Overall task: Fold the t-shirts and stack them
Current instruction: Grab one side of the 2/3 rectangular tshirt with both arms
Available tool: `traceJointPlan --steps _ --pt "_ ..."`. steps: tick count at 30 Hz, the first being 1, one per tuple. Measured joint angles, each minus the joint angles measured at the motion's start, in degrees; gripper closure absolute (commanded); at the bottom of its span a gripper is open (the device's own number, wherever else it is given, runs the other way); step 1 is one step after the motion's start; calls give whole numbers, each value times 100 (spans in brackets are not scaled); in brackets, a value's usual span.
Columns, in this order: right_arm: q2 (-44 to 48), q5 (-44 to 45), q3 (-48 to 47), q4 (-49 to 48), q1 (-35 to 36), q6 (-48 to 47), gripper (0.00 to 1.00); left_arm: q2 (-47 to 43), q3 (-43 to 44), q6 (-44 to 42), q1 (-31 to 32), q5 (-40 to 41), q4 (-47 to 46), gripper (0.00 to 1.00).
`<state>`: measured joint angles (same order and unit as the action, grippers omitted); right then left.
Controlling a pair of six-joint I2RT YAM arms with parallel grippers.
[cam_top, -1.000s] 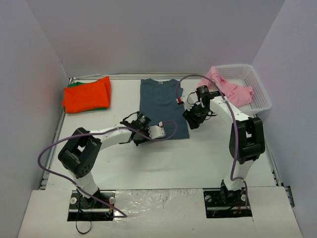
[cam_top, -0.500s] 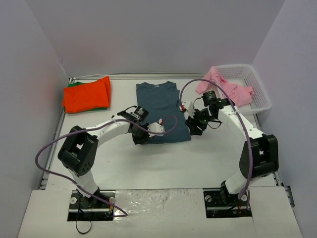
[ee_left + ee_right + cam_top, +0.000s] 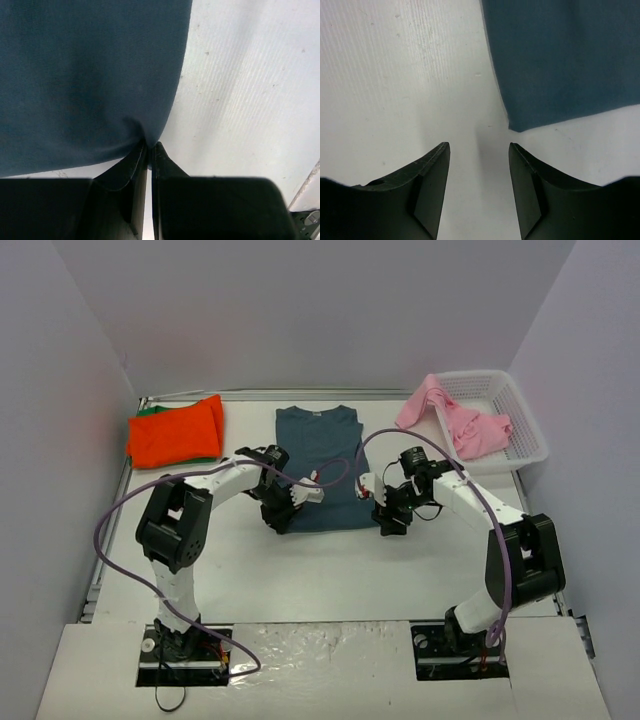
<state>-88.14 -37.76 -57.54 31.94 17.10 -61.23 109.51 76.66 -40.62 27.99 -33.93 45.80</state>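
Left gripper [image 3: 150, 146]: jaws pinched tight on the near left corner of the slate-blue t-shirt [image 3: 320, 455].
Right gripper [image 3: 479, 146]: jaws partly apart, holding nothing, over the table [image 3: 330, 570] just beside that shirt's near right corner.
Mid-table: the slate-blue t-shirt lies flat.
Back left: orange-red t-shirt [image 3: 175, 432] folded on the green t-shirt [image 3: 148, 411].
Back right: pink t-shirt [image 3: 455, 418] draped over the basket [image 3: 525, 430] rim.

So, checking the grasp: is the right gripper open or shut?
Open. The right gripper has a clear gap over table, just short of the blue shirt.
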Motion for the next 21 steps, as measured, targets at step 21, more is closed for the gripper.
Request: traceJointPlan --steps 21 --pt "-977 68 -166 -732 352 -68 54 153 90 -85 -57 -216 267 98"
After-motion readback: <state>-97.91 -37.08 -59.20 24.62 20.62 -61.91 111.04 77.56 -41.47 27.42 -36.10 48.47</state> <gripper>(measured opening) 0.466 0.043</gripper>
